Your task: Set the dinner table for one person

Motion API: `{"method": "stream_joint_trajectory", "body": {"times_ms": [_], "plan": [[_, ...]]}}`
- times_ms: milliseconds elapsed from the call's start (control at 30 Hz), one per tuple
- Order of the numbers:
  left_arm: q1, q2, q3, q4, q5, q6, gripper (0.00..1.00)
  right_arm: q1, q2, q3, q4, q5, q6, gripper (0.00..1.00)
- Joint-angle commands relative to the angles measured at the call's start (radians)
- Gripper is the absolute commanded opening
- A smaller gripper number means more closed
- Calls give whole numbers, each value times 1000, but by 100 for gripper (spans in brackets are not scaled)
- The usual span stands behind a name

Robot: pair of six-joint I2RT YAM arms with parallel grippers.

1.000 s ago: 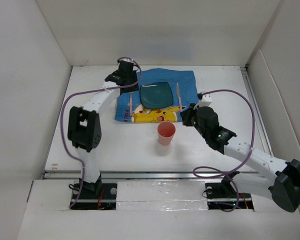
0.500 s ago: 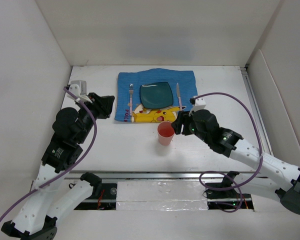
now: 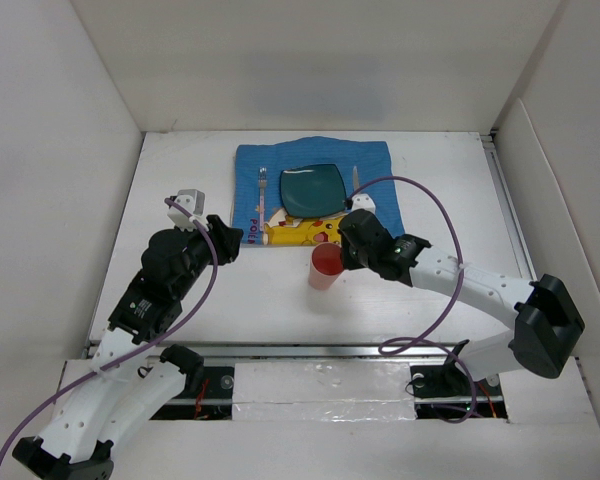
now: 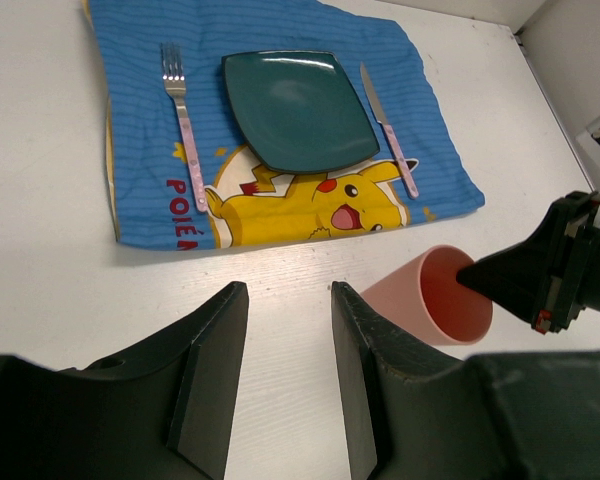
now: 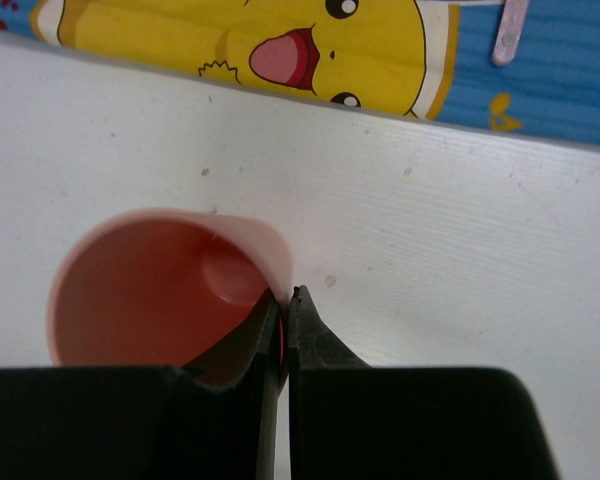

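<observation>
Right hand (image 5: 285, 293) closed on the rim of the pink cup (image 3: 325, 268), just near of the placemat (image 3: 375, 160). Left hand (image 4: 288, 300) parted, empty. Desk (image 3: 450, 180) carries everything, rail along its near edge.

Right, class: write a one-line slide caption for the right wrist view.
Right gripper pinches the pink cup by its rim on the white table, beside the Pikachu placemat.
</observation>
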Motion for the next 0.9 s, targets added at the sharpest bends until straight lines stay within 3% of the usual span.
{"method": "stream_joint_trajectory", "body": {"times_ms": [0,133,267,467,500,633,733,867], "plan": [[9,-1,-9,67,52,27,36,-21,-19,79,45,66,19,0],[9,-18,-11,81,99,30,37,-143,-30,190,88,56,-17,0],[9,-30,-11,72,110,30,40,-329,136,489,53,17,-99,0],[9,-64,-14,72,102,29,49,-504,534,922,-51,-52,-123,0],[9,-70,-14,72,99,32,50,-518,591,1083,-88,-52,-120,0],[0,-70,-13,64,81,33,50,-565,888,1444,-246,-29,-126,0],[0,-71,-13,66,82,33,50,-602,949,1531,-283,-56,-124,0],[0,-64,-13,64,85,35,50,-644,964,1479,-216,-93,-116,0]]}}
